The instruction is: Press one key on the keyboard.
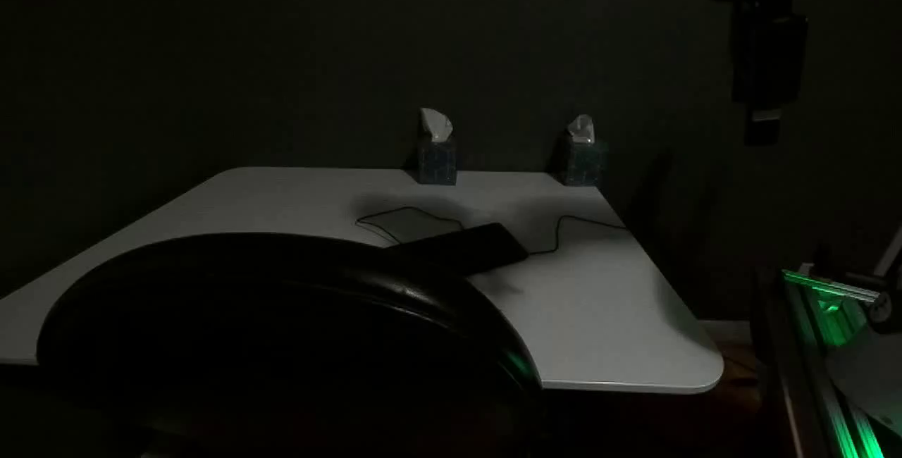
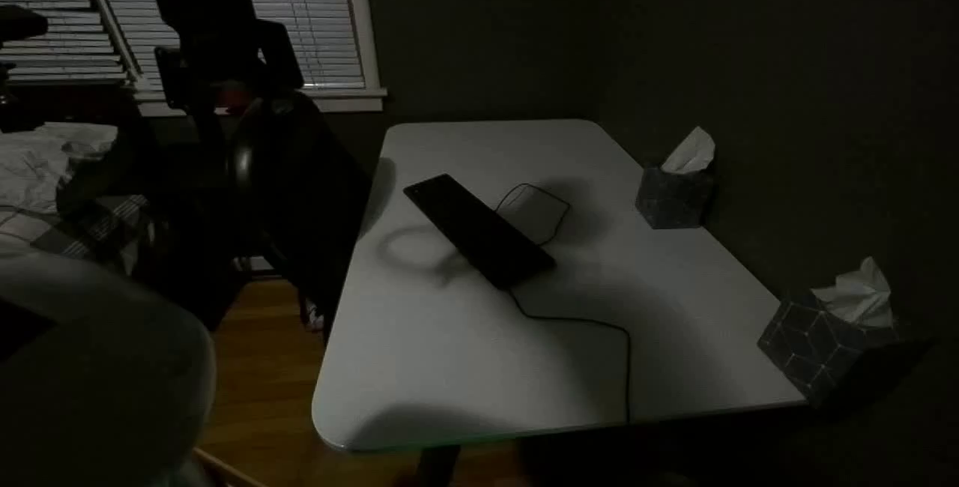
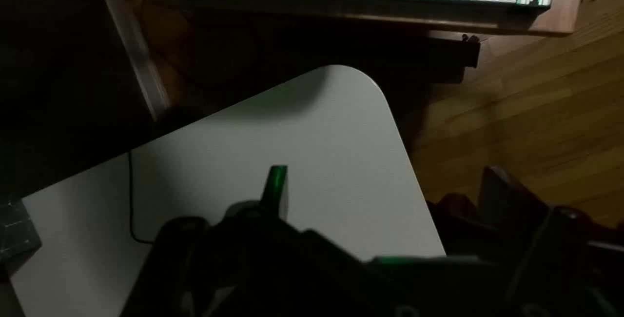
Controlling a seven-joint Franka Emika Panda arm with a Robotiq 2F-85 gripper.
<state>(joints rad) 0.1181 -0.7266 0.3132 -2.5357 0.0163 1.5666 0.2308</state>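
Well apart from the claw (image 1: 762,134), and lower, lies the keyboard (image 1: 472,249).

In an exterior view, cam's close behind the black chair back (image 1: 282,303) at the table's (image 1: 606,331) long side, a bit above table ht., facing the dark wall (image 1: 211,77). In an exterior view, cam's nr the table's short end, angled down its length twd the window blinds (image 2: 315,22). Wrist cam: above the table, aimed steeply down past the gripper (image 3: 385,180) at 1 rounded corner (image 3: 348,95). Both exterior views share keyboard (image 1: 479,246) & 2 tissue boxes (image 1: 437,158); wrist view shares w/ them cable (image 3: 130,195), 1 box & that corner.
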